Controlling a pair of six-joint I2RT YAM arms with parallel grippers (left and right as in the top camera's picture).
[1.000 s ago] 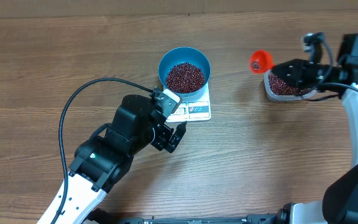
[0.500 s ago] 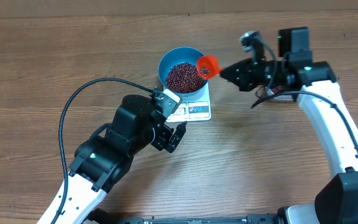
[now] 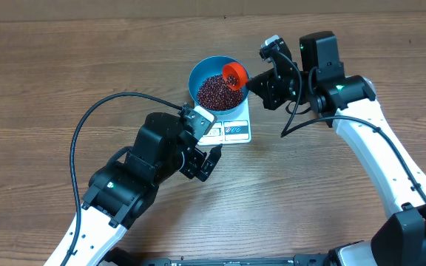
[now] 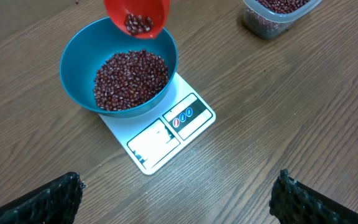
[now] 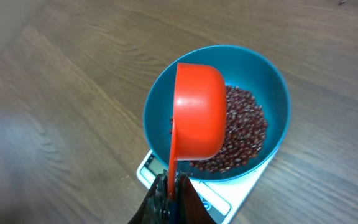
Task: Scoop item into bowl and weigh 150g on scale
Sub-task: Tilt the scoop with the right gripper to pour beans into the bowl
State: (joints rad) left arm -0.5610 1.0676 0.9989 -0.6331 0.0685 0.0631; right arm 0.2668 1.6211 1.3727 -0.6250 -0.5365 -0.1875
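The blue bowl (image 3: 196, 74) stands on the white scale (image 3: 231, 131) and holds a mound of red-brown beans (image 3: 214, 92). My right gripper (image 3: 256, 87) is shut on the handle of an orange scoop (image 3: 234, 74). The scoop hangs tilted over the bowl's right rim with a few beans (image 4: 138, 23) in its cup. In the right wrist view the scoop (image 5: 199, 118) hides part of the bowl (image 5: 272, 81). My left gripper (image 4: 176, 205) stands open over bare table just in front of the scale (image 4: 160, 140), with nothing between its fingers.
A clear plastic tub (image 4: 278, 15) with more beans sits on the table to the right of the bowl; in the overhead view my right arm (image 3: 361, 125) covers it. A black cable (image 3: 98, 111) loops left of the scale.
My right arm has carried the scoop leftward from the tub to above the bowl and tilted it. The left arm has not moved.
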